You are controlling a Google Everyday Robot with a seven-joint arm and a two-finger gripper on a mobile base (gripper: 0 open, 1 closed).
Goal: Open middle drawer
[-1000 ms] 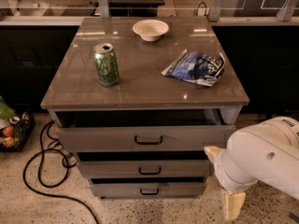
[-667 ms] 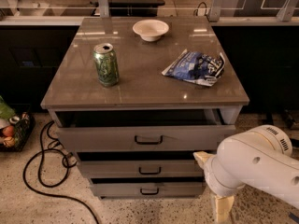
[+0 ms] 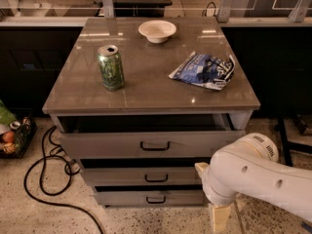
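Note:
The grey cabinet [image 3: 146, 94] has three stacked drawers. The middle drawer [image 3: 122, 176] shows a low flat front with a small black loop handle [image 3: 156, 178] at its centre. It sits set back under the top drawer [image 3: 107, 144], which is pulled out a little with a dark gap above it. The lowest drawer [image 3: 122, 198] is below. My gripper [image 3: 218, 219] hangs at the end of the white arm [image 3: 258, 179], low at the cabinet's front right corner. It is to the right of the middle handle and holds nothing I can see.
On the cabinet top stand a green can [image 3: 110, 67], a white bowl [image 3: 157, 30] and a blue snack bag [image 3: 204, 70]. A black cable [image 3: 44, 179] loops on the speckled floor at left, by a basket [image 3: 14, 135] of items. Dark counters run behind.
The white arm and gripper have moved left toward the cabinet's front, now overlapping the drawers' right ends. The drawers and the items on top have not moved.

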